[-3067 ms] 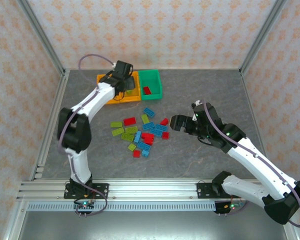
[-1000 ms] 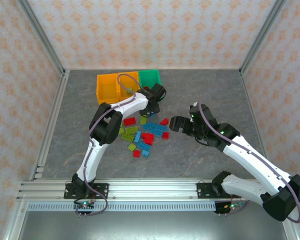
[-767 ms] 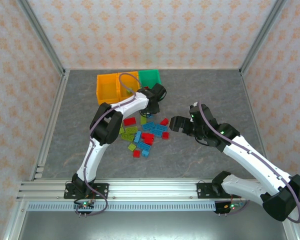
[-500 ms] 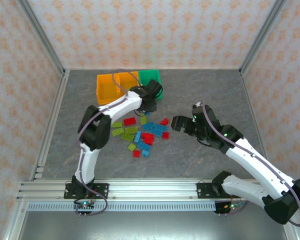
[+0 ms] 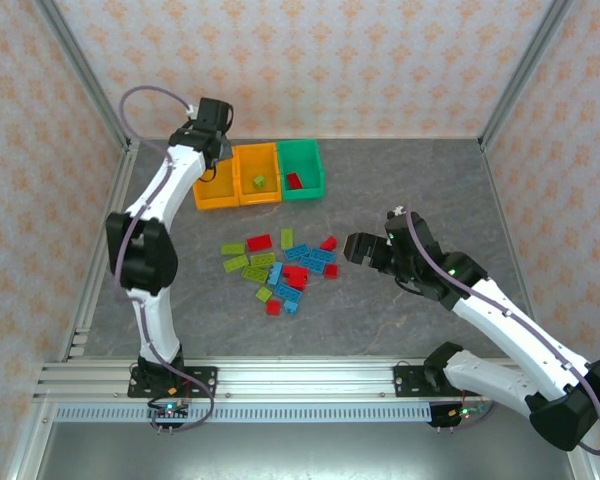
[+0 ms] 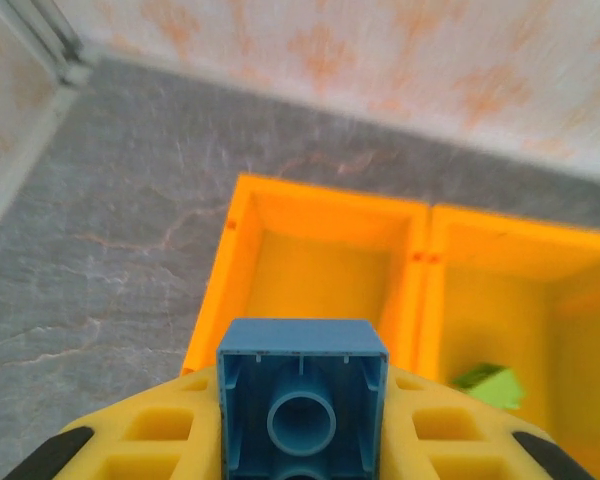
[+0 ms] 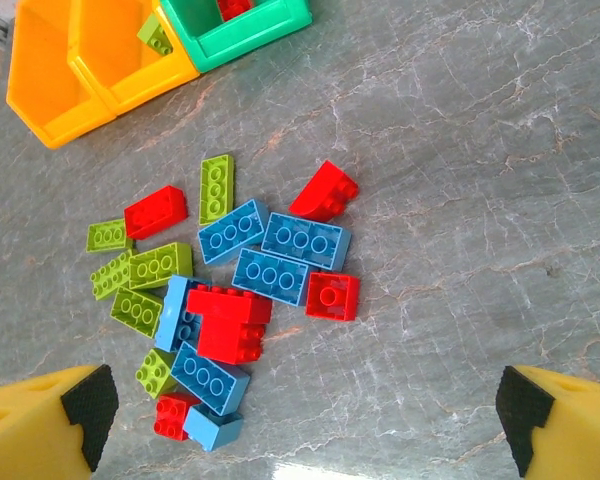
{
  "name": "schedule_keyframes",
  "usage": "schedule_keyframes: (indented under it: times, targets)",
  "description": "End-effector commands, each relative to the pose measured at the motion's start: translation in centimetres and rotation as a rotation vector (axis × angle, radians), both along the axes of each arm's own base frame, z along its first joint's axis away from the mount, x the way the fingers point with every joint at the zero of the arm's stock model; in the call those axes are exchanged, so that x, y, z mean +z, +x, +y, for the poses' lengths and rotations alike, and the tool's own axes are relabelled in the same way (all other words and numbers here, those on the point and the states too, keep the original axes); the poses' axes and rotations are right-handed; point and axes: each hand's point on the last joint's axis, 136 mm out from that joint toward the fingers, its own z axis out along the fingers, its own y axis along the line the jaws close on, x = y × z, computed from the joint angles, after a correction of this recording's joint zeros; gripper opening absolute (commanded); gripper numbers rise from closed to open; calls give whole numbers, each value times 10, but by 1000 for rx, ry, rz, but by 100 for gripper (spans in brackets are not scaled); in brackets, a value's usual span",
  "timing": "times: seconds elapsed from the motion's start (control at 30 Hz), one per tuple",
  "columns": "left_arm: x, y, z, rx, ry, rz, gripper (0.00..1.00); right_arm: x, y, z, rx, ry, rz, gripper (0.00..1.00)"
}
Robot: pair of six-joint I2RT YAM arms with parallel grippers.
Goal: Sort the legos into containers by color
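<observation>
Left wrist view had it plain: the left gripper (image 6: 302, 445) was clamped on a blue lego (image 6: 302, 395), a chunky oblong brick shown hollow side up with one round tube and part of another inside, held above the near wall of the left orange bin (image 6: 315, 270). The middle orange bin (image 6: 485, 300) held a lime brick (image 6: 488, 386), and the green bin (image 5: 313, 165) a red brick (image 5: 294, 181). The right gripper (image 7: 302, 415) hung, jaws wide apart, to the right of the loose pile (image 7: 242, 300) of red, blue and lime legos on the grey table (image 7: 460, 150).

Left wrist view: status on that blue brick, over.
Left gripper shut on blue lego, poised at left orange-yellow bin. Right gripper open, beside the lego pile. Nothing seen blocking the drop.
</observation>
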Motion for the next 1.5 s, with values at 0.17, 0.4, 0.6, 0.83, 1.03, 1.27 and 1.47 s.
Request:
schedule_keyframes:
  times: [0.17, 0.4, 0.6, 0.83, 1.03, 1.27, 1.47]
  targets:
    - [-22, 11, -9, -91, -31, 45, 46, -3, -3, -12, -36, -35, -6, 99]
    - [28, -21, -12, -72, -96, -63, 47, -11, 6, -5, -47, -17, -10, 99]
    - [83, -97, -86, -269, -218, -227, 46, -33, 37, 8, -52, -118, 33, 99]
    - [70, -208, -182, -683, -237, -263, 44, -79, 79, 45, -61, -177, 181, 100]
    - [16, -281, -229, -1020, -106, -257, 51, -121, 109, 66, -174, -156, 271, 88]
    - [8, -302, -214, -1077, -79, -403, 68, -161, 120, 82, -189, -160, 366, 71]
    - [8, -305, -204, -1040, -97, -452, 80, -168, 124, 71, -259, -180, 340, 41]
